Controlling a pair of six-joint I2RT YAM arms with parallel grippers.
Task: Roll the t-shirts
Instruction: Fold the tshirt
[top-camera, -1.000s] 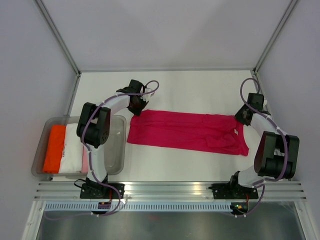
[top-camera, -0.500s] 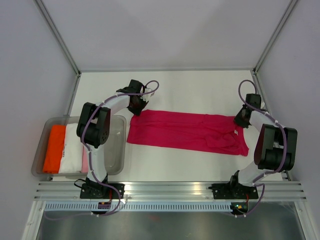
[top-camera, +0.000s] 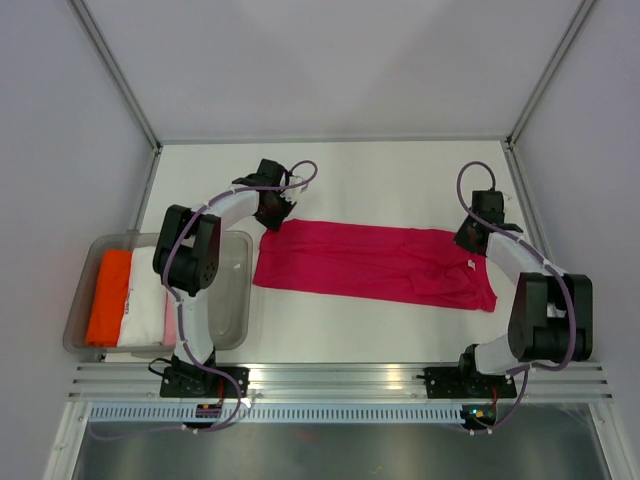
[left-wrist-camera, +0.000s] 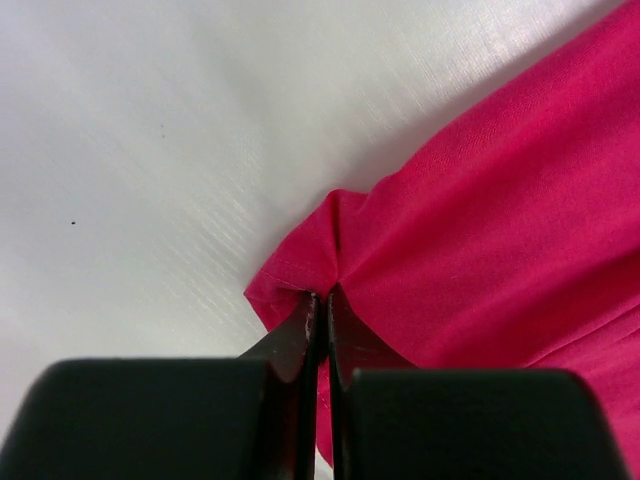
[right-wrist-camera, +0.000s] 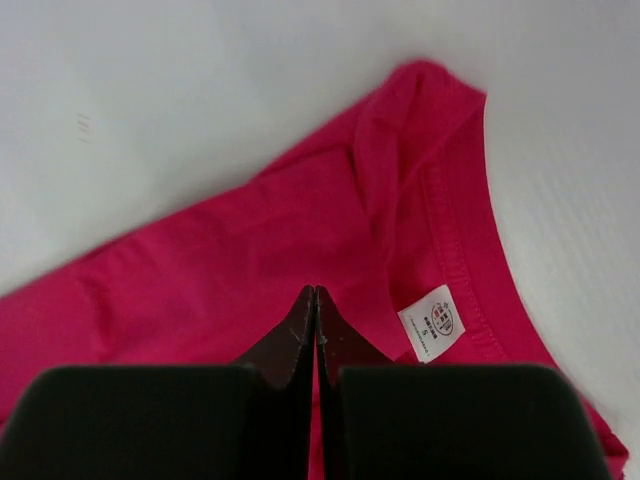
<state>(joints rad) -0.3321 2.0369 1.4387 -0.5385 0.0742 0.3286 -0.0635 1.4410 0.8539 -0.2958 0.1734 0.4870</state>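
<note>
A deep magenta t-shirt (top-camera: 370, 262) lies folded into a long flat band across the table, collar end at the right. My left gripper (top-camera: 272, 222) is at its far left corner. In the left wrist view the left gripper (left-wrist-camera: 322, 293) is shut on that corner of the t-shirt (left-wrist-camera: 500, 220), and the cloth puckers at the tips. My right gripper (top-camera: 468, 243) is at the far right corner. In the right wrist view the right gripper (right-wrist-camera: 316, 290) is shut just over the t-shirt (right-wrist-camera: 220, 260), beside the white size label (right-wrist-camera: 432, 322). No cloth shows between its tips.
A clear plastic tub (top-camera: 240, 290) stands at the left by the left arm's base. It holds a folded orange cloth (top-camera: 108, 296) and a white one (top-camera: 148, 300). White walls with metal posts close the table at the back and sides.
The right arm has swung slightly left, keeping its gripper at the collar corner. The left arm and the shirt have not moved.
</note>
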